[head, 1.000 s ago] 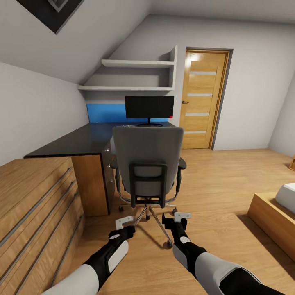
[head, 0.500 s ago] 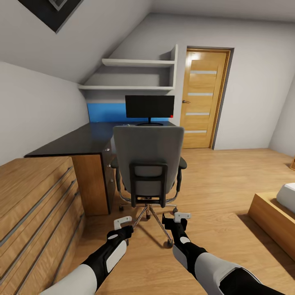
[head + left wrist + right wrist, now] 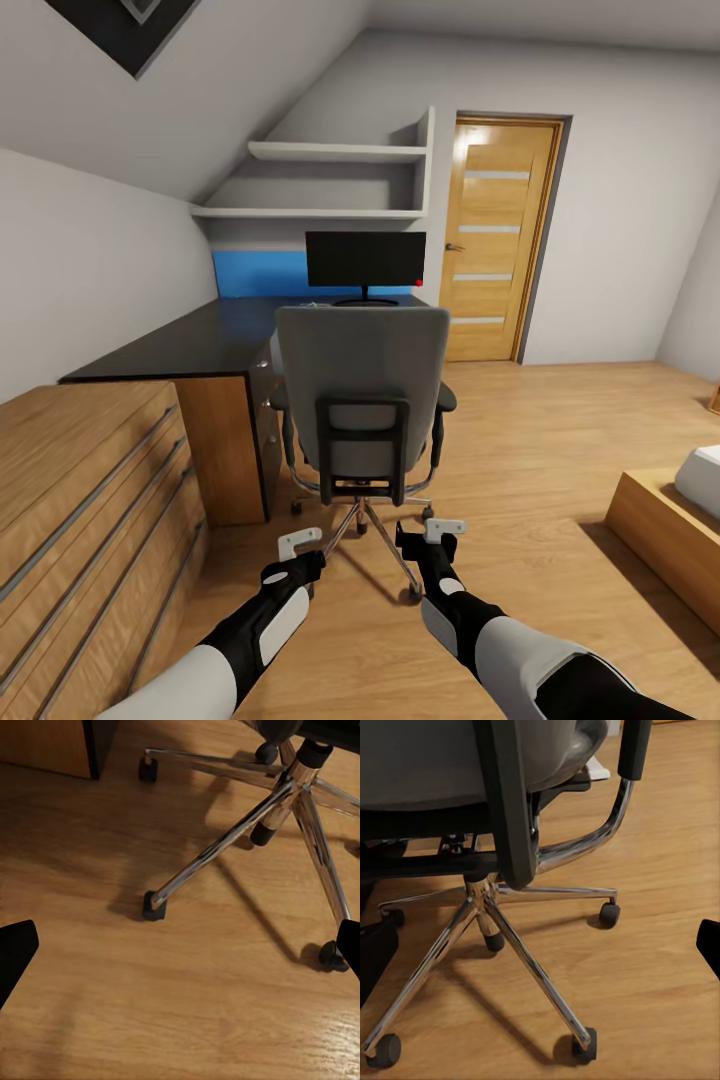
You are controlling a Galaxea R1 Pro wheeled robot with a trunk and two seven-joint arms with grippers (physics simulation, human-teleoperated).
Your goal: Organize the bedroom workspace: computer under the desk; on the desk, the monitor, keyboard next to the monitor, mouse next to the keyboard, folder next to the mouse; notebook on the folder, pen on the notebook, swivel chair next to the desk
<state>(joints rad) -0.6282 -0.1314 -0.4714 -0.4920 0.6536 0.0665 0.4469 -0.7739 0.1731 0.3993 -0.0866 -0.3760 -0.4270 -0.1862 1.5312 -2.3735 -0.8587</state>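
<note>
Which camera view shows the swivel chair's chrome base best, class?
The left wrist view: the swivel chair's chrome base spreads across the wooden floor unobstructed, spokes and casters plain. The right wrist view shows the base partly under the seat and backrest. The head view shows only some spokes behind the backrest, small.

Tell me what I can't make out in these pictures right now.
- Chair seat, head view: the swivel chair shows its tall back, which hides the seat and anything lying on it.
- Desk behind the chair, head view: the chair back covers the desk below the monitor, so a keyboard or mouse there cannot be told.
- Under the desk, head view: blocked by the drawer unit and chair.
</note>
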